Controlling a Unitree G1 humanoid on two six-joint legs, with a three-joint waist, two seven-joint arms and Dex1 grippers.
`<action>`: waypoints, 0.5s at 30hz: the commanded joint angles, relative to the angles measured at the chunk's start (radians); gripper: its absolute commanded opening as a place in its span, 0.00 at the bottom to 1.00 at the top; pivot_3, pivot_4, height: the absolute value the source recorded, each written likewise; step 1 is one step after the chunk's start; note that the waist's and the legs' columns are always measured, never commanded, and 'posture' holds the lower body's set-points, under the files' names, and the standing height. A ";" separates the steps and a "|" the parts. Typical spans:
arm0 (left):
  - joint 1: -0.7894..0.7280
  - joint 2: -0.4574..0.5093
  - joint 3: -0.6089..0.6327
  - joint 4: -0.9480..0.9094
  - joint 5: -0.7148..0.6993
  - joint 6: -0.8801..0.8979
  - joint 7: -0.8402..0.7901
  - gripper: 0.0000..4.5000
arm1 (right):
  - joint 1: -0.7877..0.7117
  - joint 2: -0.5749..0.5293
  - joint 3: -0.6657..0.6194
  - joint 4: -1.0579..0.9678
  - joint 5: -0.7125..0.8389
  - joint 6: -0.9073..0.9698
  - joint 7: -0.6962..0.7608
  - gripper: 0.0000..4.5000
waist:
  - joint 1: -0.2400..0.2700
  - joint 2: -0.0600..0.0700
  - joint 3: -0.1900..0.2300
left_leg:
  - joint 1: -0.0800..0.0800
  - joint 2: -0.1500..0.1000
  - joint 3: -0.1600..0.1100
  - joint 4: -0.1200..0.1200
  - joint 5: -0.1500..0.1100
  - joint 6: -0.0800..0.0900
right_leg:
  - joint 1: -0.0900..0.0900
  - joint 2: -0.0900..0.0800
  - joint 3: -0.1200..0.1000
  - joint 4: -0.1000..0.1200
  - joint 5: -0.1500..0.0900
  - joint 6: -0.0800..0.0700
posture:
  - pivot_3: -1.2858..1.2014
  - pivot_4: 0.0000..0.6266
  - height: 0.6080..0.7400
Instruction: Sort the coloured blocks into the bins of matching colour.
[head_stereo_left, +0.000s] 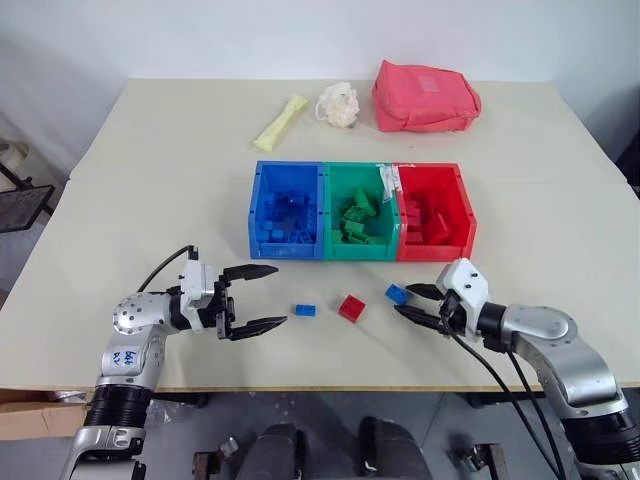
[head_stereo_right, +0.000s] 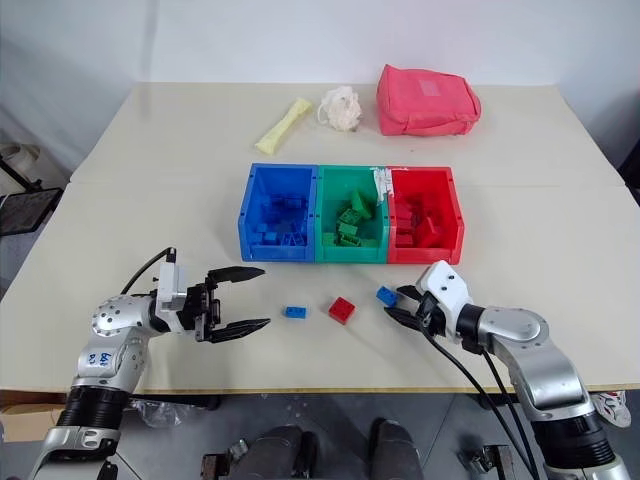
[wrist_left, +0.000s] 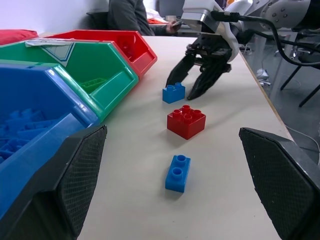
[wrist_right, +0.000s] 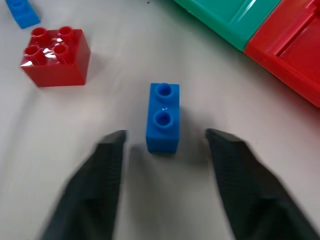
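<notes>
Plainly small — a two-stud blue brick (wrist_right: 163, 117), lying flat, studs up.

Along my right gripper (wrist_right: 165, 150) I see my two black fingers (wrist_right: 95, 185) spread either side of a small blue two-stud brick (wrist_right: 163, 117), which lies on the pale table (wrist_right: 125, 70) just ahead of their tips, untouched. A red four-stud brick (wrist_right: 55, 56) sits off to one side, with another blue brick (wrist_right: 21, 12) beyond it. The green bin (wrist_right: 235, 17) and red bin (wrist_right: 290, 50) stand near.

Silver arms, white wrists, black cables, black-fingered left end effector (head_stereo_left: 268, 296).
</notes>
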 joint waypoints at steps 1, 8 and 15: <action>0.016 0.008 0.024 -0.041 -0.024 0.006 0.013 1.00 | -0.010 0.007 -0.006 -0.011 0.002 -0.018 -0.007 0.23 | 0.000 0.000 0.000 | 0.000 0.000 0.000 0.000 0.000 0.000 | 0.000 0.000 0.000 0.000 0.000 0.000 | 0.52 0.24 1.00; 0.029 -0.003 0.034 -0.065 -0.027 0.018 0.057 1.00 | -0.045 0.001 -0.003 -0.042 0.014 -0.017 -0.001 0.10 | 0.000 0.000 0.000 | 0.000 0.000 0.000 0.000 0.000 0.000 | 0.000 0.000 0.000 0.000 0.000 0.000 | 0.52 0.24 1.00; 0.048 -0.053 0.087 -0.147 -0.008 0.027 0.250 1.00 | -0.239 0.027 0.034 -0.043 0.038 -0.012 0.027 0.10 | -0.003 0.000 0.000 | 0.000 0.000 0.000 0.000 0.000 0.000 | 0.000 0.000 0.001 0.000 0.000 0.000 | 0.52 0.24 1.00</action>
